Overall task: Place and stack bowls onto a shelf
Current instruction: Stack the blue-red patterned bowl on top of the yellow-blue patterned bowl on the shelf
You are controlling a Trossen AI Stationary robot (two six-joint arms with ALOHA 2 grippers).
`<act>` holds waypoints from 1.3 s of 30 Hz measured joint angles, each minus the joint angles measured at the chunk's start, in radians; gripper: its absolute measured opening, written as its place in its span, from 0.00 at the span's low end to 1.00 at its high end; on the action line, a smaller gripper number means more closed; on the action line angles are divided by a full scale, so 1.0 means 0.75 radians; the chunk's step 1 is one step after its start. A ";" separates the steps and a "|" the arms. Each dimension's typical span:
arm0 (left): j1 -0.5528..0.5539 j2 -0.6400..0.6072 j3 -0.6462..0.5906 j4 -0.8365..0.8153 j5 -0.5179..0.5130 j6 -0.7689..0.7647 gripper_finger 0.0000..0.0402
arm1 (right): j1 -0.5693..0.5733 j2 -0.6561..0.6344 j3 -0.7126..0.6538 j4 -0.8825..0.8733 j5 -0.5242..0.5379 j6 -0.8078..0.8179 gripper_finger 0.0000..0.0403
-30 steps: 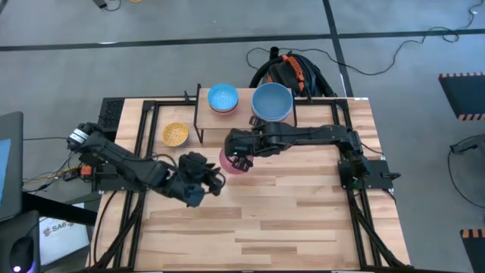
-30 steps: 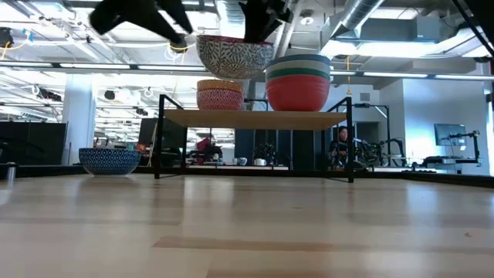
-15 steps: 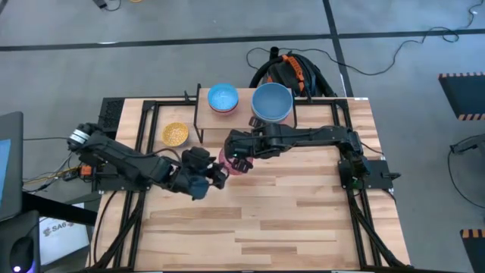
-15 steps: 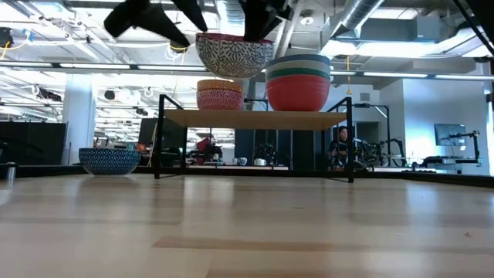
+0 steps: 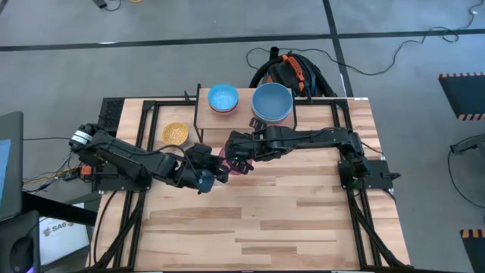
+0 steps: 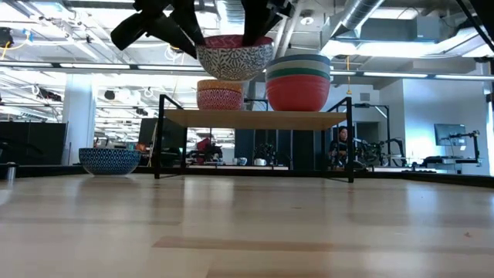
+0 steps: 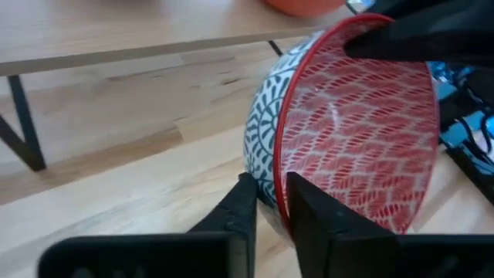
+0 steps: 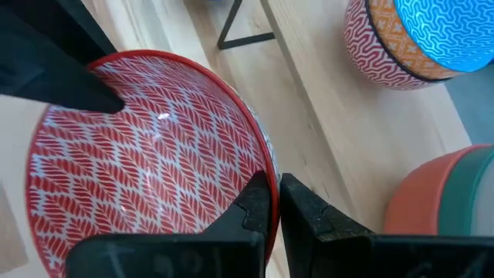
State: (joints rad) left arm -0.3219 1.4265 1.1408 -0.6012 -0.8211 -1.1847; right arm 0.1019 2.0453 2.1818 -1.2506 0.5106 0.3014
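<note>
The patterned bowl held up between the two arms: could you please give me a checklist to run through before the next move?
1. Right gripper pinches the rim of the patterned bowl: ok.
2. Left gripper also pinches that rim: ok, one finger on each side of it.
3. Bowl is clear of the tabletop: ok, it hangs higher than the shelf.
4. Bowl is level: no, tilted in the low view.
5. Free room on the shelf: cannot tell; the small stack and the large stack already stand there.
6. Low bowl on the table is out of the way: ok, beside the shelf.
</note>
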 joint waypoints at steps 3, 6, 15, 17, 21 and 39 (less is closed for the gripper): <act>0.006 0.000 0.000 -0.002 -0.001 -0.008 0.05 | 0.001 0.000 0.000 0.000 0.000 0.005 0.11; 0.017 0.000 0.000 -0.003 0.008 -0.013 0.05 | 0.000 0.000 0.000 0.005 -0.001 -0.001 0.11; 0.033 -0.009 -0.003 -0.042 0.043 -0.009 0.01 | -0.025 -0.003 0.002 -0.047 -0.054 -0.036 0.22; 0.035 -0.026 -0.003 -0.069 0.033 -0.008 0.00 | -0.042 -0.020 0.002 -0.082 -0.082 -0.049 0.29; 0.046 -0.065 -0.003 -0.098 0.032 -0.013 0.00 | -0.088 -0.072 0.004 -0.115 -0.197 -0.051 0.44; 0.159 -0.168 0.221 -0.172 0.016 0.302 0.00 | -0.328 -0.609 0.002 -0.118 -0.366 -0.115 0.59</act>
State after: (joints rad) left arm -0.2030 1.3003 1.3068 -0.7298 -0.8093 -0.9583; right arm -0.1441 1.5884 2.1830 -1.3388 0.2362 0.2150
